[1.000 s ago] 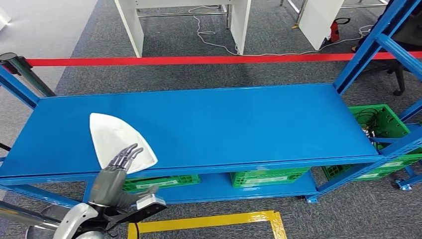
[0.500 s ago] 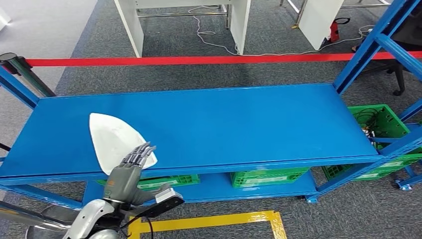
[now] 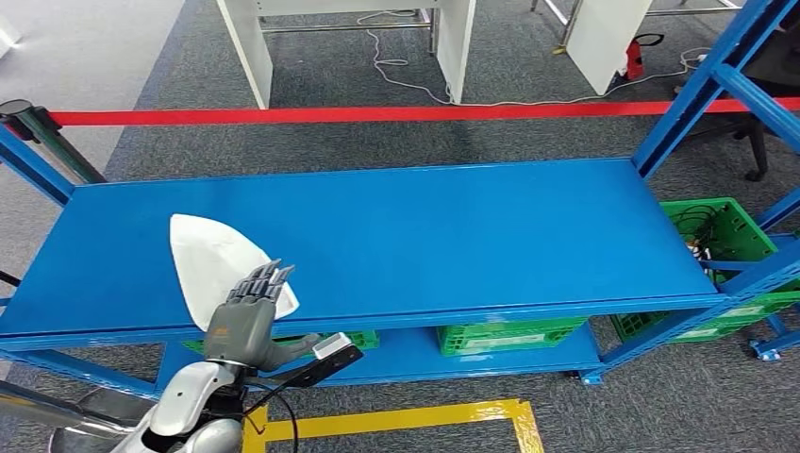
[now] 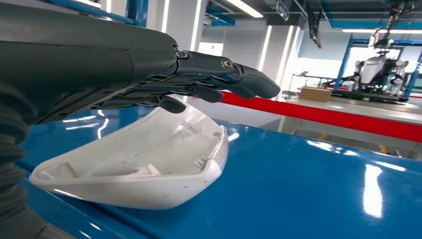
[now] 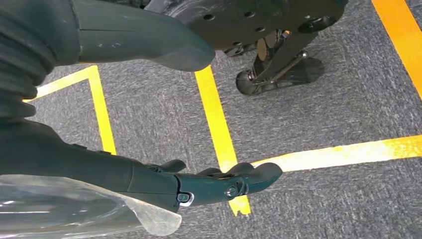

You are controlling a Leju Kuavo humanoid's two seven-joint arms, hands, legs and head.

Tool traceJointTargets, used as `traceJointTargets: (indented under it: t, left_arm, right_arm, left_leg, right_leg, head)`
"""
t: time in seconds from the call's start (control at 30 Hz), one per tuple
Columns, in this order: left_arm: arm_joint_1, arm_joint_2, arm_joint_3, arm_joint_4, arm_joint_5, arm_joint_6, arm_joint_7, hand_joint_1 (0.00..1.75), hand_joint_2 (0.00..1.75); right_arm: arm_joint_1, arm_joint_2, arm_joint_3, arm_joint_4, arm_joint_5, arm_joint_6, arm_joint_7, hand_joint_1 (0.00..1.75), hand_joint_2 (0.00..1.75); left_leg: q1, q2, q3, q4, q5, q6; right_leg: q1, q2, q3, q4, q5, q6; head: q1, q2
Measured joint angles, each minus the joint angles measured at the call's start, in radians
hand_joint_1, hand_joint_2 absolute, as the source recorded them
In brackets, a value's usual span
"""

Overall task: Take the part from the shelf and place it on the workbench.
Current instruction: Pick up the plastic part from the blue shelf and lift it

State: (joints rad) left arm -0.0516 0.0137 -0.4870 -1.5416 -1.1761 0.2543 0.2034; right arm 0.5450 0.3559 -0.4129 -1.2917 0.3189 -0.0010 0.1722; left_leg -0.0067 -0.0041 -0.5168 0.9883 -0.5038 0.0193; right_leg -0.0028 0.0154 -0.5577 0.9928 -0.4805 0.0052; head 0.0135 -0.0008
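Note:
A white shell-shaped part lies near the front left of the blue shelf board. My left hand reaches in from below the shelf's front edge, and its fingers lie over the part's near corner. In the left wrist view the outstretched fingers hover just above the part, which lies hollow side up, and nothing is gripped. My right hand hangs over the grey carpet, fingers stretched out and holding nothing.
Blue uprights stand at the shelf's right end and another at the left. Green crates sit on the lower level and at the right. A red tape barrier runs behind the shelf. Yellow floor lines lie below.
My left hand has shifted right and forward, bringing its fingers further over the part's near corner. The part has stayed where it was.

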Motion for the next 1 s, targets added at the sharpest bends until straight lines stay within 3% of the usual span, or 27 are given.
traceJointTargets:
  t: [0.6, 1.0]
  left_arm:
    - [-0.074, -0.003, 0.009, 0.113, -0.006, 0.022, 0.046, 0.0, 1.75]
    - [-0.131, 0.024, 0.092, 0.214, -0.017, 0.035, 0.099, 0.0, 1.75]
  right_arm:
    - [-0.005, 0.0, 0.002, 0.0, 0.026, 0.021, -0.011, 0.0, 1.75]
    - [-0.017, 0.0, 0.002, 0.008, 0.043, 0.028, -0.019, 0.0, 1.75]
  left_leg:
    - [0.0, 0.0, 0.0, 0.0, 0.0, 0.0]
    - [0.0, 0.0, 0.0, 0.0, 0.0, 0.0]
  right_leg:
    - [0.0, 0.0, 0.0, 0.0, 0.0, 0.0]
    - [0.0, 0.0, 0.0, 0.0, 0.0, 0.0]
  head:
    - [0.0, 0.0]
    - [0.0, 0.0]
